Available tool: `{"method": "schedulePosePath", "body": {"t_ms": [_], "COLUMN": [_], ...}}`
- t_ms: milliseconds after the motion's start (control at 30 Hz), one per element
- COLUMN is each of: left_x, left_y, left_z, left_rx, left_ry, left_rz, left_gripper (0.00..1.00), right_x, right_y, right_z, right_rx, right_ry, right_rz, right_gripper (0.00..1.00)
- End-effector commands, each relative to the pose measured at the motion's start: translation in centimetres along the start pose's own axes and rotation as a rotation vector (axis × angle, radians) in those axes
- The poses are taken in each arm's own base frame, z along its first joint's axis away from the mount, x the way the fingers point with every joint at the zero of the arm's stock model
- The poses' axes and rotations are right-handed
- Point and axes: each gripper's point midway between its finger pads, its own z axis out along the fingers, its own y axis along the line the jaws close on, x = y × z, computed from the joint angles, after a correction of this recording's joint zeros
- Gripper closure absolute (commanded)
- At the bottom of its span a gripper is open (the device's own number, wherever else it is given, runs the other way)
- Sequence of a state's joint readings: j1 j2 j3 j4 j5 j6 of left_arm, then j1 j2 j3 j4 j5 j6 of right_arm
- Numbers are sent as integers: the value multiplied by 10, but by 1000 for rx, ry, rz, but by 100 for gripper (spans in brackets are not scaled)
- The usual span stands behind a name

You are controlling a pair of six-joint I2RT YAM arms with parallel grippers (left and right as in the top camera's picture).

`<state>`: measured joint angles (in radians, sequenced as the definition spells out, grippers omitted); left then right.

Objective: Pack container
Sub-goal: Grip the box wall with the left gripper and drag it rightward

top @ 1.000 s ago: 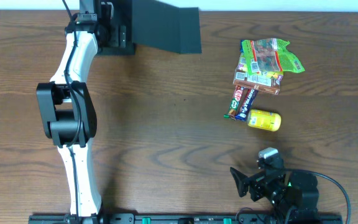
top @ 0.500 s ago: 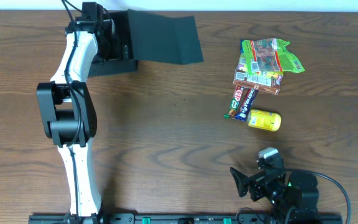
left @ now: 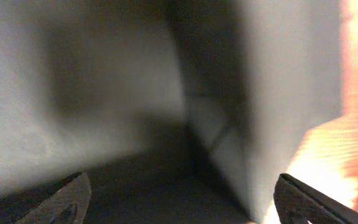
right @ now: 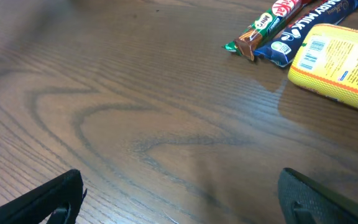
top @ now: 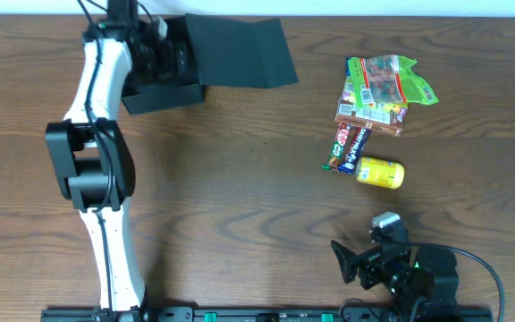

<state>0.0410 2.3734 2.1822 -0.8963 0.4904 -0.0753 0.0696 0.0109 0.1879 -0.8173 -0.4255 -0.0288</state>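
Note:
The black container (top: pixel 162 93) lies at the table's back left, its flap lid (top: pixel 240 52) standing open towards the right. My left gripper (top: pixel 166 59) reaches down into it. In the left wrist view the container's dark inside (left: pixel 135 93) fills the frame, and the left gripper (left: pixel 182 205) stands open, one finger (left: pixel 51 202) inside and the other fingertip (left: pixel 316 202) past the wall's edge. My right gripper (top: pixel 347 264) rests low at the front right, open over bare wood (right: pixel 185 199) with nothing between its fingers.
Snacks lie at the back right: a green packet (top: pixel 390 79), a brown packet (top: pixel 371 116), two chocolate bars (top: pixel 347 148) (right: pixel 278 28) and a yellow tub (top: pixel 381 173) (right: pixel 340 65). The table's front rail (top: pixel 257 315) runs below.
The container has slid towards the front of the table and turned slightly, along with my left gripper. The right arm has not moved.

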Motion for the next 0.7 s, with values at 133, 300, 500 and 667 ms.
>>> {"method": "schedulePosePath", "body": {"t_ms": [133,300,500,667], "left_x": [-46,-42,-24,-4], "left_y": [-14,42,69,89], "left_z": [-85,-112,-107,-93], "left_rx": [-172,-551,-599,-611], "left_ry": [-154,-136,-55,23], "left_rz": [133,139,103,69], "left_gripper": [4,5,2,7], "right_x": [2,2,2,2], "right_y": [2,2,2,2], "right_z": [1,1,1,1], "right_rx": [-10,-10,-10,-10], "right_ry": [4,4,4,4], "right_rz": [7,7,7,7], "right_gripper": [1,1,1,1]}}
